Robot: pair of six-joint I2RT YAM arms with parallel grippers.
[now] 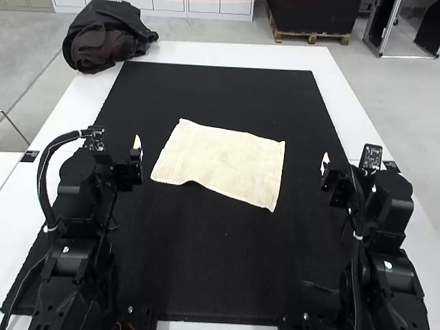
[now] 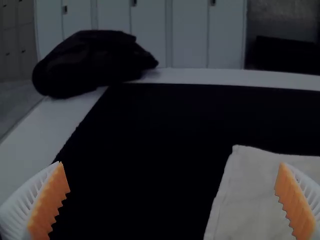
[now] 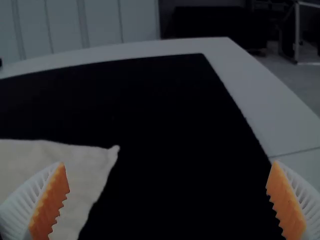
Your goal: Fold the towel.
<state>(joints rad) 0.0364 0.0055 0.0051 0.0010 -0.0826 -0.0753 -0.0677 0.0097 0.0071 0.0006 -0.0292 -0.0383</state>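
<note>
On the black mat (image 1: 227,268), towel (image 1: 223,161) lies spread, slightly askew, near edge rippled. Left arm (image 1: 81,199) bent low at its own side, its left gripper (image 1: 137,146) pointing forward, beside the towel's left edge, not touching. Fingers wide open, orange pads (image 2: 49,202) well apart, nothing between them gripped. Right arm (image 1: 386,213) in much the same pose; right gripper (image 1: 326,163) aimed forward, off the towel's right edge, likewise spread wide and empty.
</note>
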